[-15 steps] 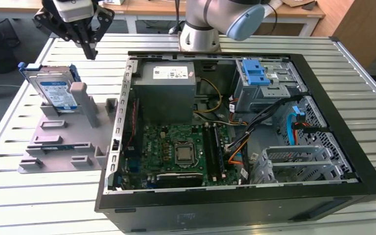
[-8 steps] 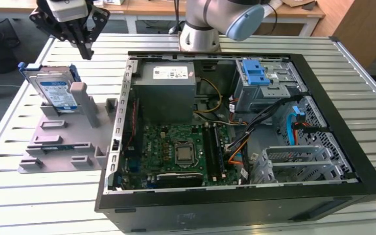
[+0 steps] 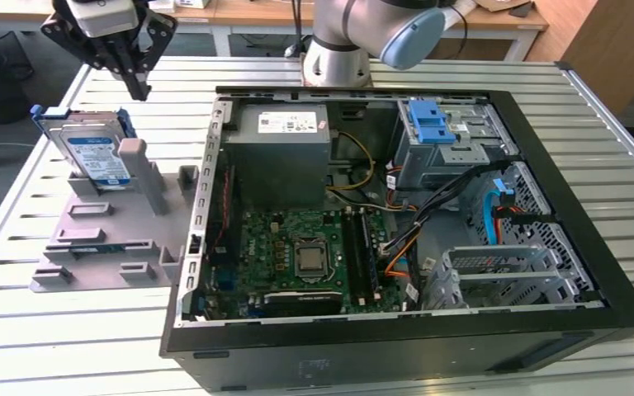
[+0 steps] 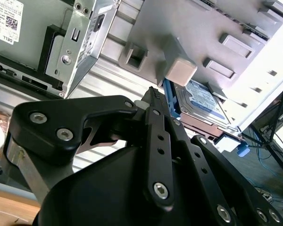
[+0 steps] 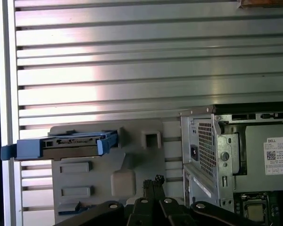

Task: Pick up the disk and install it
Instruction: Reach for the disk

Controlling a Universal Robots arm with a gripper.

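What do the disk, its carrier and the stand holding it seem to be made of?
The disk looks like bare silver metal with a paper-like label. Its carrier looks like smooth blue plastic. The stand looks like matt, evenly grey plastic, perhaps moulded or printed.

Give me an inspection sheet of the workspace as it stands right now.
Surface: slatted metal table carrying a grey fixture plate and an open computer case.
Job's things: the disk stands on edge in the grey fixture plate, outside the case. The drive cage sits inside the case.
Clutter: nothing seen.
Grippers: the hand hovers higher than the disk and a little to one side, apart from it. It is shut and holds nothing.
Cables: black, orange and yellow wires run loose inside the case, between the board and the drive cage.
Surroundings: wooden desks stand behind the table. The arm base stands at the table's far edge.
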